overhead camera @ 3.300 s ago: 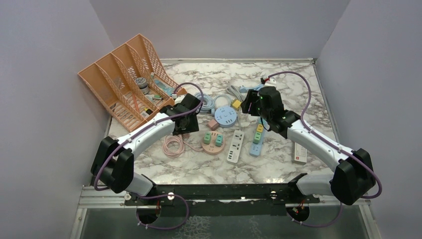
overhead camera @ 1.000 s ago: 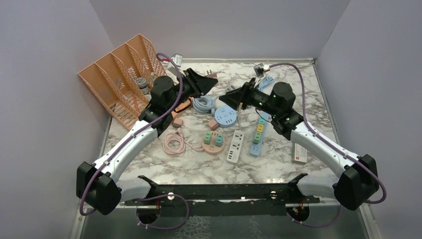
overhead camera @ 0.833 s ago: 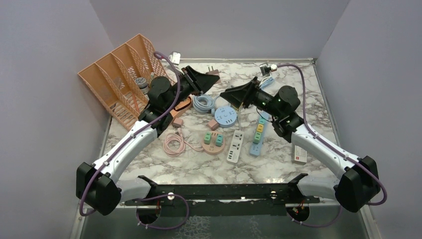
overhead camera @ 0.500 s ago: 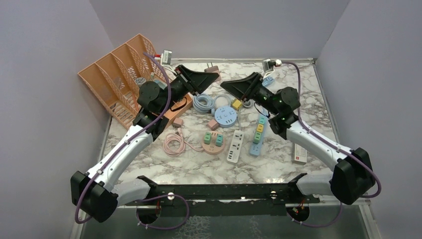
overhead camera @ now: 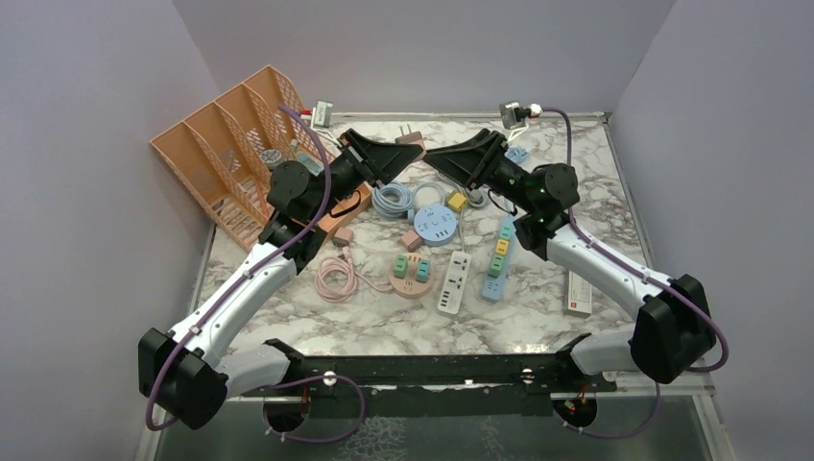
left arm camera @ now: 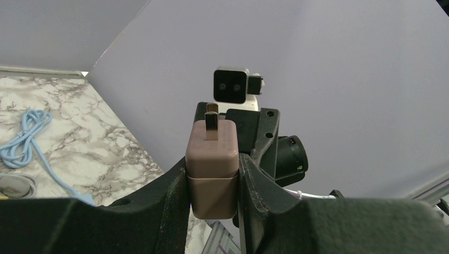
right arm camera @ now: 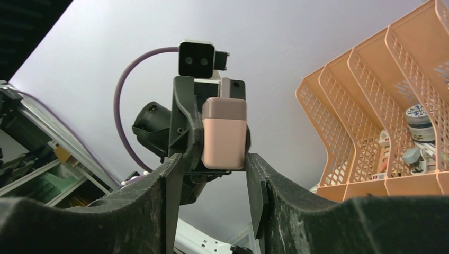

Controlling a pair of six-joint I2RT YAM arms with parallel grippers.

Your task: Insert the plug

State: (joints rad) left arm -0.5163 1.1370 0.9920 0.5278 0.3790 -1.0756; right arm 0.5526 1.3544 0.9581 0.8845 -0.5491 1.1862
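My left gripper (overhead camera: 399,152) is shut on a pinkish-brown plug (overhead camera: 413,142) and holds it in the air over the back middle of the table. In the left wrist view the plug (left arm camera: 212,159) sits between the fingers of the left gripper (left arm camera: 212,182), its two prongs (left arm camera: 212,119) pointing outward. My right gripper (overhead camera: 440,160) is open and empty, facing the left one tip to tip. In the right wrist view the plug (right arm camera: 224,132) shows just beyond the open right gripper (right arm camera: 214,177). A white power strip (overhead camera: 454,281) lies on the table below.
An orange file rack (overhead camera: 240,158) stands at the back left. On the marble lie a blue strip (overhead camera: 497,257) with coloured plugs, a round pink socket (overhead camera: 411,273), a round blue socket (overhead camera: 436,225), a blue cable (overhead camera: 394,200), a pink cable (overhead camera: 334,280) and a small white box (overhead camera: 578,293).
Both arms have risen from the table. The left carries the plug up and back; the right gripper has swung up to face it, and the tips have drawn closer.
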